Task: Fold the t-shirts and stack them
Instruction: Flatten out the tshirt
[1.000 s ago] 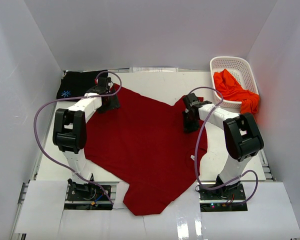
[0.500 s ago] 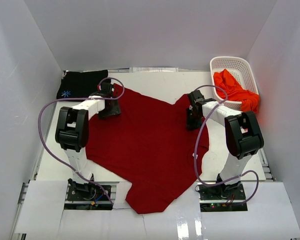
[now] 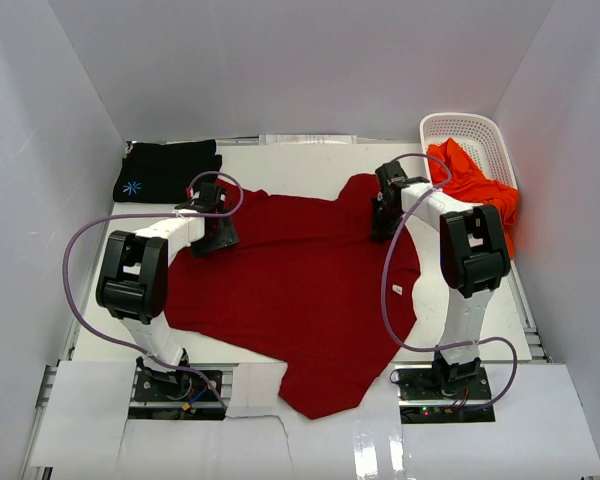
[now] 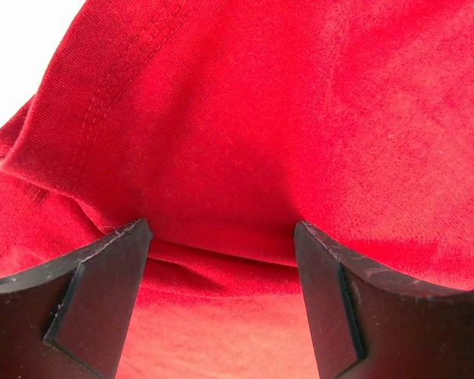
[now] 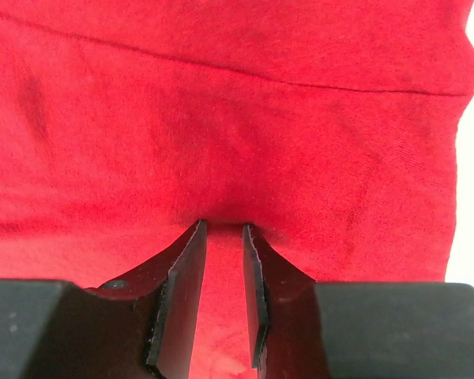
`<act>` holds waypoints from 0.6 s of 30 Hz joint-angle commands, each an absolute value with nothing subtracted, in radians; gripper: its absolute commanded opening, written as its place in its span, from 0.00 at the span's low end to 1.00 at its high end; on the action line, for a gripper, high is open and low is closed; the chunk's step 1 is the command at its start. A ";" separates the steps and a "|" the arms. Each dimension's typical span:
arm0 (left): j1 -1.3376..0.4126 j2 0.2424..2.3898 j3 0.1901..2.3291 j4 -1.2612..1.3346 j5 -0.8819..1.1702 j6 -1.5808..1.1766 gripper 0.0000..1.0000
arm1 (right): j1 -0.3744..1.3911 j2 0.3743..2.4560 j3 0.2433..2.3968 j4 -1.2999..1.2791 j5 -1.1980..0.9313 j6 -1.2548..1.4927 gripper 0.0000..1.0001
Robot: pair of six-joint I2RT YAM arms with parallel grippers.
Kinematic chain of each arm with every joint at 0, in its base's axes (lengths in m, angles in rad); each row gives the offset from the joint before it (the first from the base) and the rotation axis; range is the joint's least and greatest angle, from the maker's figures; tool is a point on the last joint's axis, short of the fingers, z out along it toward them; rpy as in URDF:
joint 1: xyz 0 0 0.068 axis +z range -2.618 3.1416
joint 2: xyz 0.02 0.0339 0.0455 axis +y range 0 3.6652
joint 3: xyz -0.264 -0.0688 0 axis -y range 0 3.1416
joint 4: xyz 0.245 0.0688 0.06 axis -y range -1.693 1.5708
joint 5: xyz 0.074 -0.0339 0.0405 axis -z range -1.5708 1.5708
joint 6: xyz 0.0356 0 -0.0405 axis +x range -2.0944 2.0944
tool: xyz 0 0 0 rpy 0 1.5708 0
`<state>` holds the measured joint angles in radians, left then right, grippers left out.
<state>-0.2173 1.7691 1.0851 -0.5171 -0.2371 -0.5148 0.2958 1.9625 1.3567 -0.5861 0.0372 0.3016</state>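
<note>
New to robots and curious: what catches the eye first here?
A dark red t-shirt sprawls across the middle, the left arm and right arm reaching onto its far edge. A black t-shirt lies folded at far left, and an orange-red t-shirt spills from the white basket at far right.

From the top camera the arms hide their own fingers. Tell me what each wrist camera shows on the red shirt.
Observer: The right fingers stand almost together, and the red shirt puckers at their tips, so it looks pinched.
Operator: Now the left.
Observer: The left fingers stand wide apart. A ridge of cloth bulges between them, not clamped.
Operator: Report any seam there.
Observer: A stitched hem runs across the cloth ahead of the left fingers.
</note>
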 commanded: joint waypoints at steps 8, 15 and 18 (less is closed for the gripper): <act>-0.230 1.884 1.204 -0.565 -0.195 -0.600 0.86 | 0.236 2.183 1.595 -0.623 0.037 0.268 0.32; -0.233 2.060 1.431 -0.586 -0.179 -0.610 0.87 | 0.189 2.261 1.744 -0.663 0.026 0.252 0.34; -0.235 2.130 1.517 -0.592 -0.173 -0.615 0.87 | 0.158 2.305 1.819 -0.686 0.015 0.248 0.35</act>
<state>-0.2295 2.0403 1.4620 -0.6018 -0.2371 -0.5800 0.1970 2.2261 1.7622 -0.6510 -0.0082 0.2771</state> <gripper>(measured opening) 0.869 0.342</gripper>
